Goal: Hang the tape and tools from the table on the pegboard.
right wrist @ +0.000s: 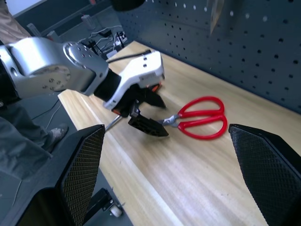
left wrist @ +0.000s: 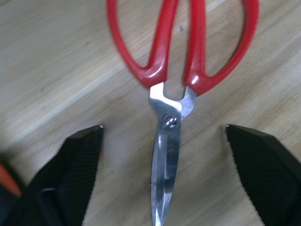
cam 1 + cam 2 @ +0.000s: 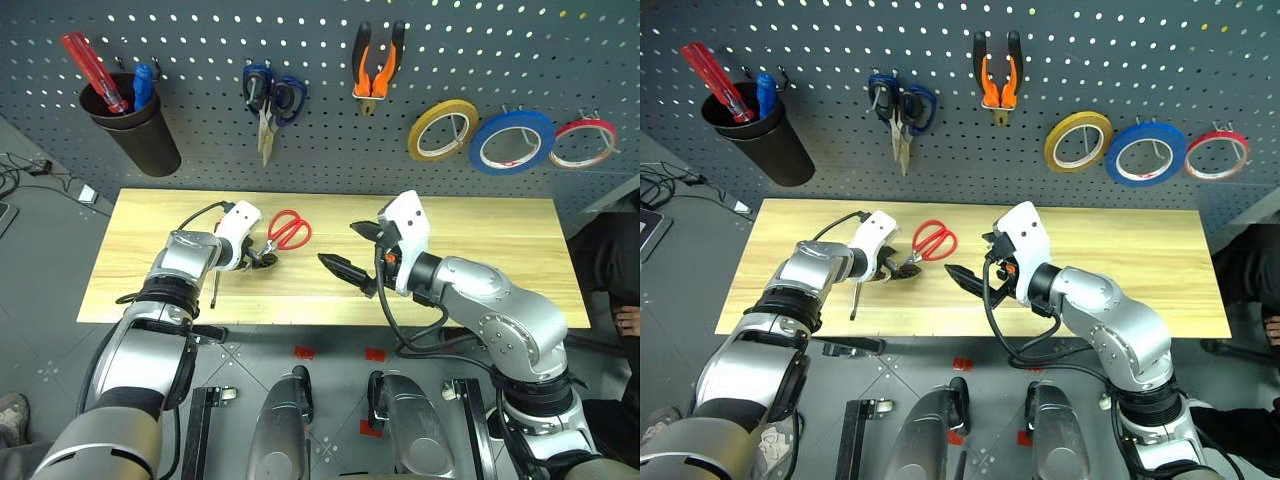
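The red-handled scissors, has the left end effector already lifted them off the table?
No. The red-handled scissors lie flat on the table, their blades between the open fingers of the left end effector, which do not touch them.

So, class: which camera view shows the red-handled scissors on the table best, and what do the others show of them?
The left wrist view: the red-handled scissors lie close up between the left gripper fingers, pivot and blades clear. The right wrist view shows them whole beside that gripper. In both eye views they are small, their blades partly hidden by the gripper.
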